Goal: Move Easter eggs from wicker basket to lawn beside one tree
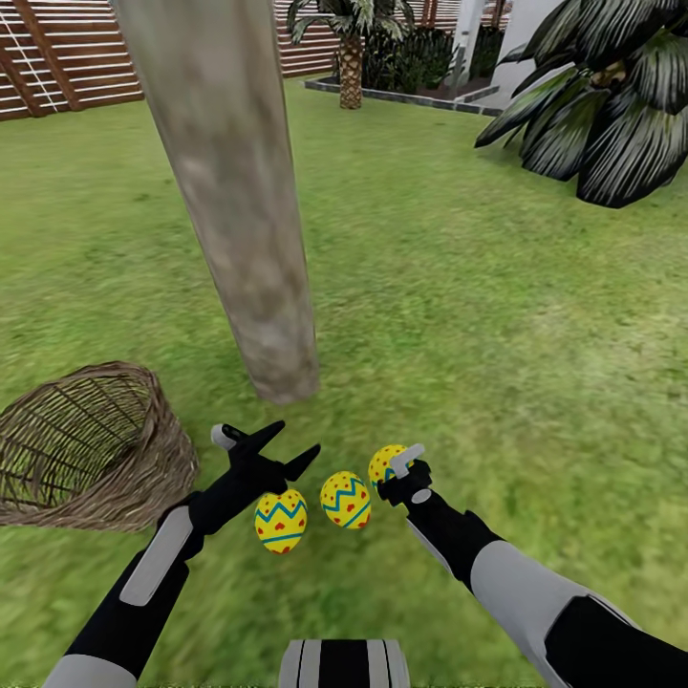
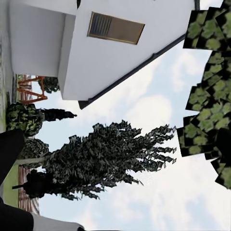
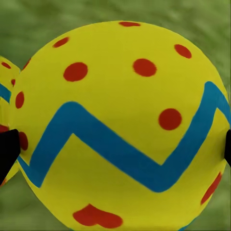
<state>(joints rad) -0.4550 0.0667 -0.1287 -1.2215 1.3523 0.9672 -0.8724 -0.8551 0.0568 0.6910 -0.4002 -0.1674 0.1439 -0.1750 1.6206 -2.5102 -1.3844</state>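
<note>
1. Lying on the lawn [image 1: 478,315] just in front of the tree [image 1: 229,191] trunk: three Easter eggs in a row, left egg [image 1: 281,521], middle egg [image 1: 345,500], right egg [image 1: 387,462].
2. No readable writing or brand on anything.
3. Eggs are yellow with blue zigzag bands and red dots and heart-like marks; the right wrist view has one egg [image 3: 120,125] up close, a second egg [image 3: 6,86] at the edge behind it.
4. Right pincer [image 1: 406,470] sits at the right egg, dark fingertips [image 3: 8,149] at both sides of it; pinching or just touching, cannot tell.
5. Left pincer [image 1: 287,447] is spread, nothing in it, just above and beside the left egg.
6. Wicker basket [image 1: 91,449] is tipped on its side on the grass to the left, near the left arm, mouth facing left; no eggs seen inside.
7. Around: slatted wooden fence [image 1: 57,57] far back, a palm [image 1: 351,48], a big dark broad-leaved plant [image 1: 602,105] at right.
8. Left wrist view faces a white house [image 2: 110,43], sky and dark trees [image 2: 106,159].
</note>
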